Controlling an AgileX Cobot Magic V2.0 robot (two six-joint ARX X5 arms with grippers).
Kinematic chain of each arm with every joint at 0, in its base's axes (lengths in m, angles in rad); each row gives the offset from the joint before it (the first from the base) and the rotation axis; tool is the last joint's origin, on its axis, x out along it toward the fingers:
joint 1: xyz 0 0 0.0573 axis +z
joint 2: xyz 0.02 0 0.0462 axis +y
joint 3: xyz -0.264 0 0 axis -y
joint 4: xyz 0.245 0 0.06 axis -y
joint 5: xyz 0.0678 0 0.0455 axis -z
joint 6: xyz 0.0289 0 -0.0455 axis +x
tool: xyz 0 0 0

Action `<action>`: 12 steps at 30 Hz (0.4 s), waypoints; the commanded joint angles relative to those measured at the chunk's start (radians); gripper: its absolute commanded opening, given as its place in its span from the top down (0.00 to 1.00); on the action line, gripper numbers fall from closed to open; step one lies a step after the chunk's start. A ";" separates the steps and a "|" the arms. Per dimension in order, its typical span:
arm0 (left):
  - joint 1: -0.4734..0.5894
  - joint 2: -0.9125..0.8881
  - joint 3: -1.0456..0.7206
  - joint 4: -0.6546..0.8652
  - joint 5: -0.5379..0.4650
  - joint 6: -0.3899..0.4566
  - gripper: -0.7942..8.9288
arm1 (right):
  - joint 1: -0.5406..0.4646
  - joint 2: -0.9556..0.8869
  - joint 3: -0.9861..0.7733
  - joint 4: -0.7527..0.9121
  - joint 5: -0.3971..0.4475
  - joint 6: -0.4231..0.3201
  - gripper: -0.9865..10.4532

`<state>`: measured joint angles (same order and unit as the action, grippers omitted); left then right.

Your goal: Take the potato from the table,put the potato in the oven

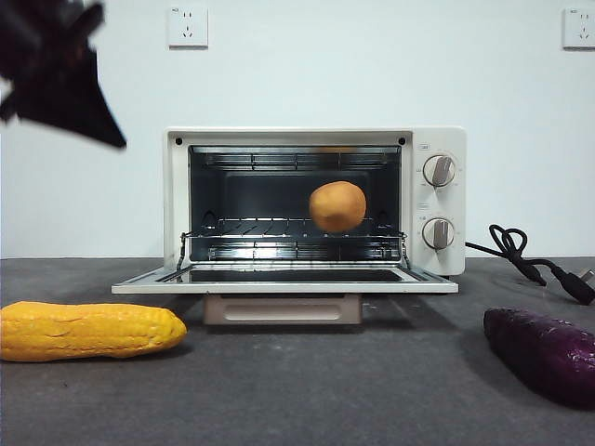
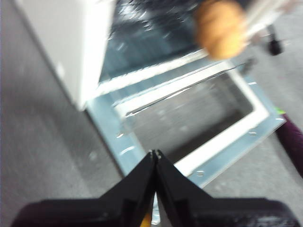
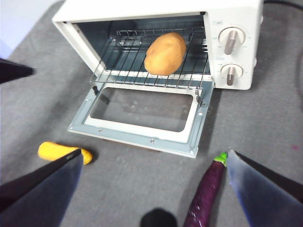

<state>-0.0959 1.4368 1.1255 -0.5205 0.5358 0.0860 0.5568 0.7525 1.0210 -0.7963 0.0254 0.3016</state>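
Evidently the potato [image 3: 165, 53] lies on the oven [image 1: 437, 139] rack, ahead of both grippers; left [image 2: 155, 156] closed and empty, right [image 3: 154, 163] wide open, empty.

Our left end effector [image 2: 155, 158] has two glossy black, wedge-shaped jaws; our right end effector [image 3: 151, 189] has broad, dark, blue-sheened jaws.

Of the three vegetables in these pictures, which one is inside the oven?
The potato, round and orange-tan, sits on the wire rack inside the open oven. The yellow corn cob and the purple eggplant lie on the table.
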 commanded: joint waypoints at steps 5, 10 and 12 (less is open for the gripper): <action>0.048 0.211 -0.008 0.064 0.097 -0.035 0.93 | 0.002 -0.159 -0.001 -0.074 0.002 -0.002 0.47; 0.052 0.317 -0.008 0.097 0.097 -0.034 0.93 | 0.002 -0.206 -0.001 -0.121 0.006 0.001 0.47; 0.051 0.346 -0.008 0.105 0.098 -0.034 0.93 | 0.002 -0.206 -0.001 -0.142 0.006 0.005 0.47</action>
<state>-0.0460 1.7672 1.1252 -0.4255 0.6247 0.0578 0.5571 0.5484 1.0210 -0.9367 0.0277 0.2996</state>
